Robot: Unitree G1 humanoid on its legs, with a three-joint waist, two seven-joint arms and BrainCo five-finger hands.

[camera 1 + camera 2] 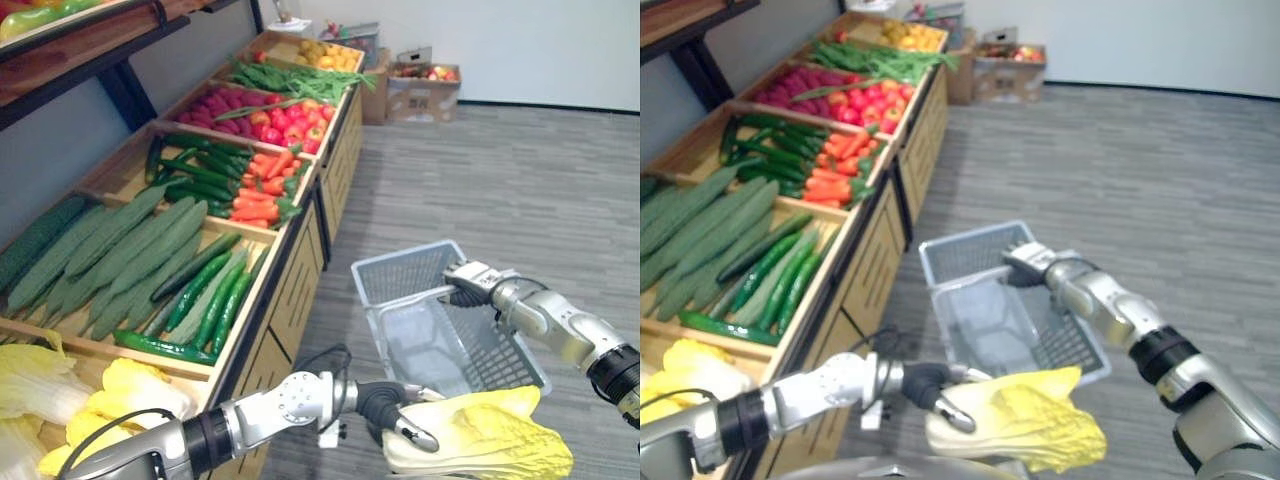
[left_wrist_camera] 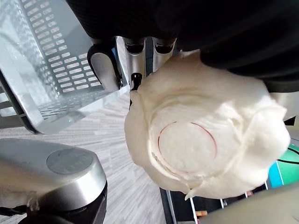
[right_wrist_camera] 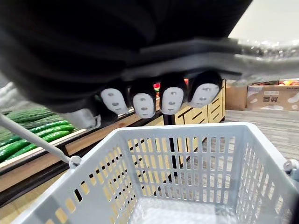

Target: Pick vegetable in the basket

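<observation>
— Where is it now?
— The pale yellow leafy napa cabbage point(image 1: 490, 440) hangs in my left robot hand point(image 1: 405, 420), fingers curled round its stiff white base point(image 2: 187, 144), near the grey slotted plastic basket point(image 1: 400, 262) that my right robot hand point(image 1: 470, 282) grips.
— Handling?
— Light, I'd judge; the leaves bruise, so I'd hold the base.

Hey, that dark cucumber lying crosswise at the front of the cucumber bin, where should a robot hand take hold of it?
Probably round the middle of the crosswise cucumber, coming down from above. It lies flat at the front with its whole length exposed, while the other cucumbers crowd in close behind it.
</observation>
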